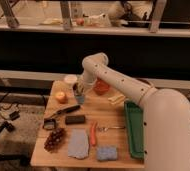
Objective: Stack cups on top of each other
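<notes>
Where the white arm (123,85) bends down over the far left part of the desk (115,127), the pincer (78,92) hangs with its fingers drawn together, right at the light-blue tumbler (80,98). Whether it actually clamps the tumbler's rim cannot be told from this view. A dark, shiny shape at the pincer's tip may be the silver cup, but it is too small to tell apart from the fingers.

Taking the tumbler as the landmark: just behind it and a little left stands a pale round container (70,79). To its left lies an orange fruit (61,97). To its right, behind the arm, sits a red bowl (101,87), and farther right a yellowish item (116,99). In front of the tumbler lie a dark utensil (63,112) and a black block (75,119). Nearer the front edge, left of the tumbler's line, is a bunch of dark grapes (55,139). Directly in front lie a grey-blue cloth (78,143) and an orange carrot (93,134), with a blue sponge (107,153) at the front right. A fork (109,128) lies right of the carrot, and a green tray (134,127) runs along the desk's right side.
</notes>
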Robot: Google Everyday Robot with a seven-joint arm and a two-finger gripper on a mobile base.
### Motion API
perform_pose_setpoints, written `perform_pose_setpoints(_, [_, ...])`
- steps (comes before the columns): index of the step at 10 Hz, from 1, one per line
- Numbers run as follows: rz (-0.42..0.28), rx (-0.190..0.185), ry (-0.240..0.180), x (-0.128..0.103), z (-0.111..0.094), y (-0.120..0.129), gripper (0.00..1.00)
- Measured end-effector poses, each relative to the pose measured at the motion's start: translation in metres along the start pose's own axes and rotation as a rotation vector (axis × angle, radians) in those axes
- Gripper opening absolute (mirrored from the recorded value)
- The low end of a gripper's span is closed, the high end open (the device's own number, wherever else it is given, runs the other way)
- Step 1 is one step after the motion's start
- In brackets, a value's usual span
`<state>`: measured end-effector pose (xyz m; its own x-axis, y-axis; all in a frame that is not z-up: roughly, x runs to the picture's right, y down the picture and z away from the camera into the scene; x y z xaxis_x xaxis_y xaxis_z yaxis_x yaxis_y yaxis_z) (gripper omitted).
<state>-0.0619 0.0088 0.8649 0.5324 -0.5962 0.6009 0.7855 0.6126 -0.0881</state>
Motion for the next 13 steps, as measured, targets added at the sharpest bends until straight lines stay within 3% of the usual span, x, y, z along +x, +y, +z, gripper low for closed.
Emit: perform_pose_setpoints(13, [0.001, -0.005, 0.004, -0.0001, 0.0010, 0.0005, 0.04])
